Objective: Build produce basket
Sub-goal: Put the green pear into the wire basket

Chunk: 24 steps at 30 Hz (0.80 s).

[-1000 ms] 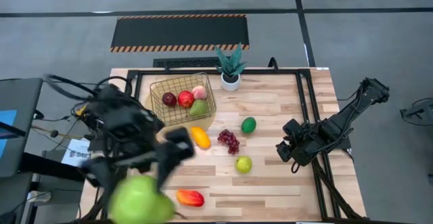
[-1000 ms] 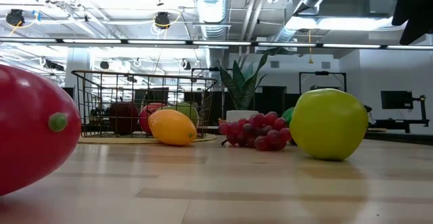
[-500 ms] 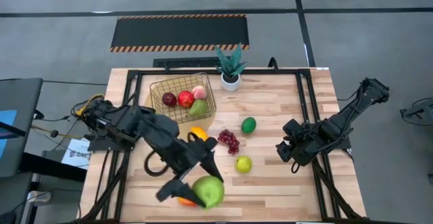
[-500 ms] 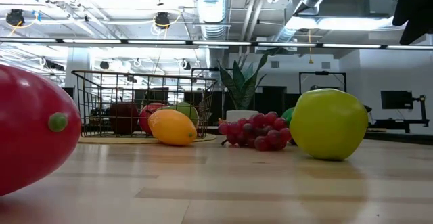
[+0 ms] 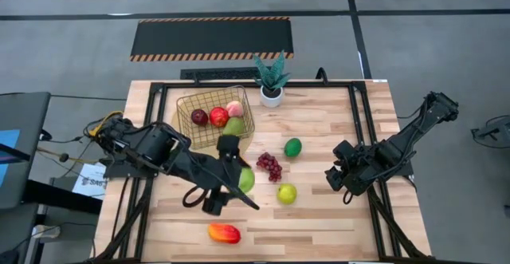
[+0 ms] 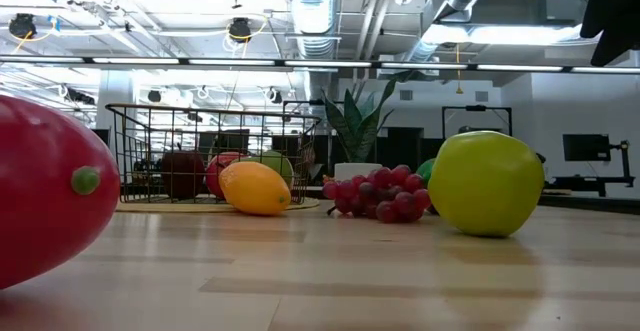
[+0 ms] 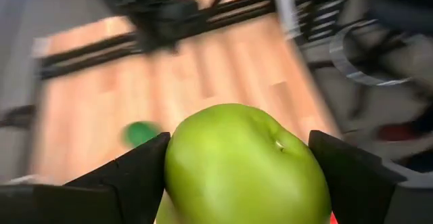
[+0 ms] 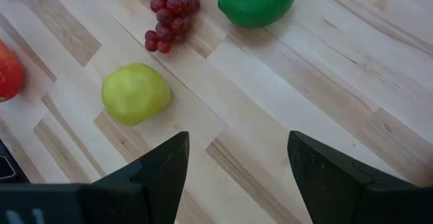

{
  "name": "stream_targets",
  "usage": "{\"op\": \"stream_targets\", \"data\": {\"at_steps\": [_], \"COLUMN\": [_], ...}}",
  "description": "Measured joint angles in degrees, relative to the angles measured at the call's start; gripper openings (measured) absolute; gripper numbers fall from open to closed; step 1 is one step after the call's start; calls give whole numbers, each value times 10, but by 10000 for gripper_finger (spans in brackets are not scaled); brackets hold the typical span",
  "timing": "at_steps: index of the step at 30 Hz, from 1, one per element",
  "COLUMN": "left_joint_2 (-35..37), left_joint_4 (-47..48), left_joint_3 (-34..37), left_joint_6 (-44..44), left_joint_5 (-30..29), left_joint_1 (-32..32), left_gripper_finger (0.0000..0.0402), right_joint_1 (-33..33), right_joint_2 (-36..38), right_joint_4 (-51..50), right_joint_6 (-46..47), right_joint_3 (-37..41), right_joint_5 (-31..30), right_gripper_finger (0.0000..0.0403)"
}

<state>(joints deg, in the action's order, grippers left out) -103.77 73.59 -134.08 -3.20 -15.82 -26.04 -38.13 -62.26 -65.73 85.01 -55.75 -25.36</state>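
My left gripper (image 5: 241, 182) hangs over the middle of the table, shut on a green apple-like fruit (image 7: 247, 170). The gold wire basket (image 5: 185, 111) stands at the far left, with a dark red apple, a red apple (image 5: 218, 116), a peach and a green pear inside. Purple grapes (image 5: 269, 166), a green lime (image 5: 293, 147), a yellow-green apple (image 5: 287, 193) and a red-orange mango (image 5: 224, 233) lie loose on the wood. The yellow mango (image 6: 255, 188) lies in front of the basket, under my left arm in the high view. My right gripper (image 8: 233, 163) waits open at the table's right. My left gripper pinches the green fruit between its two fingers (image 7: 128, 176), one on each of its opposite sides (image 7: 177, 166). The fingers come from the table's left, slanting down. The fruit (image 5: 247, 179) is lifted clear of the table.
A spiky potted plant (image 5: 272, 79) stands at the far edge right of the basket. Black frame rails (image 5: 360, 128) run along the table's sides. Bare wood lies between the lime and my right gripper.
My left gripper has swung down from high up over the near left corner and toward the middle of the table, tipping from upward to slanting down. The green fruit has stayed between its fingers and now hangs near the grapes.
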Motion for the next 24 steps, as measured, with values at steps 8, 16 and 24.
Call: {"op": "stream_targets", "data": {"at_steps": [8, 16, 24], "left_joint_2": [0, -3, -5], "left_joint_4": [32, 81, 160], "left_joint_3": [0, 0, 0], "left_joint_6": [100, 145, 24], "left_joint_5": [-189, -269, -253], "left_joint_1": [0, 13, 50], "left_gripper_finger": [311, 311, 311], "right_joint_1": [0, 0, 0], "right_joint_2": [0, 0, 0], "right_joint_4": [0, 3, 8], "right_joint_6": [0, 1, 12], "right_joint_3": [0, 0, 0], "right_joint_5": [0, 2, 31], "right_gripper_finger": [273, 273, 273]}}
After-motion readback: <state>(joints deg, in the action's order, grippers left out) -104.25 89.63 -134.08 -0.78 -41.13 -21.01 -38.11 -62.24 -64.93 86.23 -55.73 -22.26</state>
